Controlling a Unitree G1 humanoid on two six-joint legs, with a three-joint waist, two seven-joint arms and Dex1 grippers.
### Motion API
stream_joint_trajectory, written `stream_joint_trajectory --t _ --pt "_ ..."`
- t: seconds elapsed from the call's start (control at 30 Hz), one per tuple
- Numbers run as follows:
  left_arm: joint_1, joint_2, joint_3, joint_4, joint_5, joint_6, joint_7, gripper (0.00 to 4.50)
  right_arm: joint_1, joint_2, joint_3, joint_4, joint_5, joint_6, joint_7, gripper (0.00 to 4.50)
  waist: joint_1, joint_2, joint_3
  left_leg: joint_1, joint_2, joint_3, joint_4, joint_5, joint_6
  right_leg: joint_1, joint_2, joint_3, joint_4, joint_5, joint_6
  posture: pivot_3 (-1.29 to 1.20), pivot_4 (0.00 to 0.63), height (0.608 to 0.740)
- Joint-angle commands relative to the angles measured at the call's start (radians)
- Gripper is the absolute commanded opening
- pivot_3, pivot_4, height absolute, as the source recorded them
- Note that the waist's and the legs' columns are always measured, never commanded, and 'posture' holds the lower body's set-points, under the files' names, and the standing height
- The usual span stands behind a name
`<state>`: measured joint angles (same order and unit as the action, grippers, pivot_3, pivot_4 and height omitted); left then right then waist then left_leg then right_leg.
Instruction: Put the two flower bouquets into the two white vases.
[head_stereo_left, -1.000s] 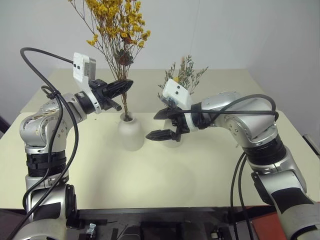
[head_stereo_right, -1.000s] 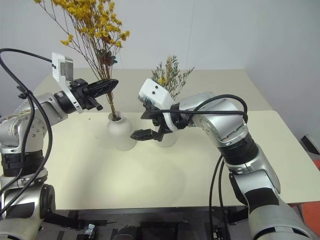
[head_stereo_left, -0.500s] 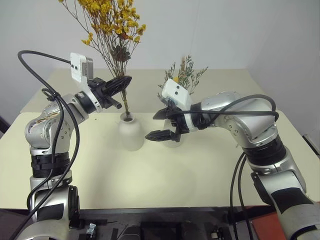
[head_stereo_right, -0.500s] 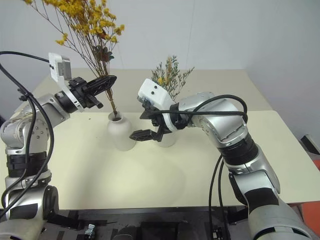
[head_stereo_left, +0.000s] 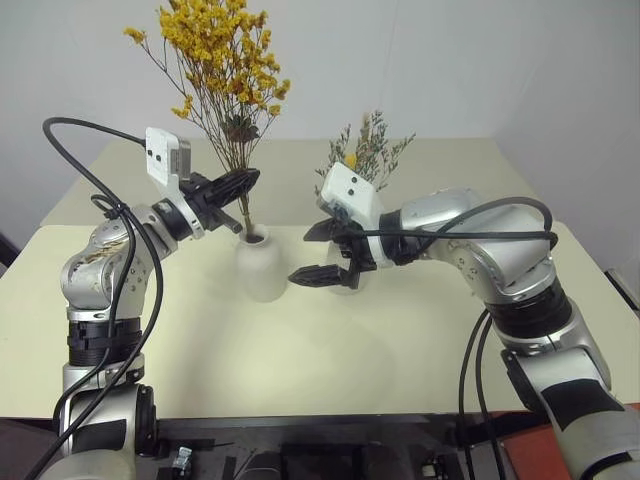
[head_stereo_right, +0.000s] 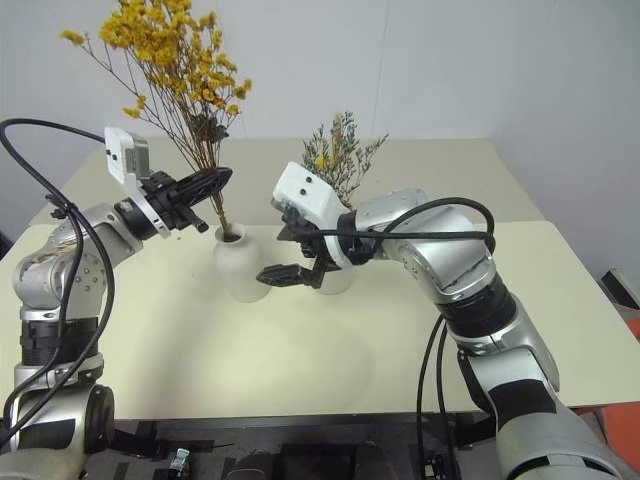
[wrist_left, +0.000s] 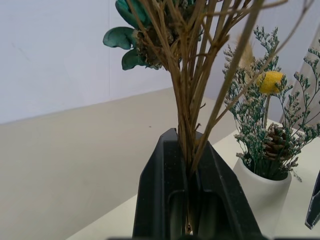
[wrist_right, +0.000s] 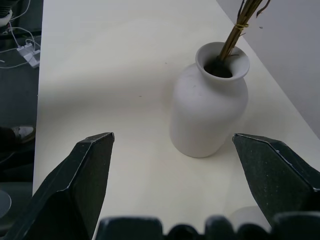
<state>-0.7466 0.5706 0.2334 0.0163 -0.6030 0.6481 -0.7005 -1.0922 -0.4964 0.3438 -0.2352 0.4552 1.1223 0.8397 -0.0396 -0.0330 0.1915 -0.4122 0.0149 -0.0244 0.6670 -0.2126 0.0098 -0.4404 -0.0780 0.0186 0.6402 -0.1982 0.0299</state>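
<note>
Yellow bouquet (head_stereo_left: 222, 60) stems between left jaws, in bottle vase (head_stereo_left: 261, 266)

The table (head_stereo_left: 300, 350) is pale cream, plain, without pattern. Both vases are matte white: the bottle vase (head_stereo_left: 261, 268) and the cylinder vase (wrist_left: 260, 187). The tall bouquet (head_stereo_left: 222, 55) has mustard-yellow blossoms on thin brown stems and some teal leaves (wrist_left: 122, 37). The small bouquet (head_stereo_left: 368, 150) is grey-green, with a brown pinecone (wrist_left: 275, 142) and one yellow bloom (wrist_left: 270, 81). The wall (head_stereo_left: 480, 60) is white.
</note>
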Motion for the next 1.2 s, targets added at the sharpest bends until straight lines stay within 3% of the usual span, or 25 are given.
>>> stream_joint_trajectory --t 0.03,0.4,0.77,1.2 --pt "-0.008 0.02 0.002 -0.031 -0.012 -0.003 -0.025 1.12 -0.008 0.002 -0.034 -0.031 0.004 -0.017 -0.008 4.5 0.0 0.0 0.0 0.0 0.0 0.0 0.0 0.0 0.0 0.0 0.0 0.0 0.0 0.0 0.0 0.0 0.15 0.74" --pt "0.016 0.069 0.009 -0.067 -0.052 0.041 -0.077 4.46 -0.01 -0.003 -0.033 -0.026 0.006 -0.019 -0.004 4.5 -0.001 0.0 0.0 0.0 0.0 0.0 0.0 0.0 0.0 0.0 0.0 0.0 0.0 0.0 0.0 0.0 0.15 0.74" --pt "0.174 0.205 0.074 -0.267 -0.155 0.171 -0.104 4.46 -0.005 -0.018 -0.026 -0.037 0.006 -0.025 0.015 4.5 -0.003 0.0 0.0 0.0 0.001 0.0 -0.001 0.0 0.0 0.0 0.0 0.0 -0.001 0.0 0.0 0.0 0.15 0.74" --pt "0.424 0.28 0.285 -0.477 -0.308 0.244 -0.06 4.46 0.012 -0.033 -0.02 -0.043 0.002 -0.044 0.044 4.5 -0.003 0.0 0.0 0.002 0.001 0.0 -0.002 0.0 0.0 0.0 0.0 0.0 -0.001 -0.001 -0.001 0.0 0.15 0.74"
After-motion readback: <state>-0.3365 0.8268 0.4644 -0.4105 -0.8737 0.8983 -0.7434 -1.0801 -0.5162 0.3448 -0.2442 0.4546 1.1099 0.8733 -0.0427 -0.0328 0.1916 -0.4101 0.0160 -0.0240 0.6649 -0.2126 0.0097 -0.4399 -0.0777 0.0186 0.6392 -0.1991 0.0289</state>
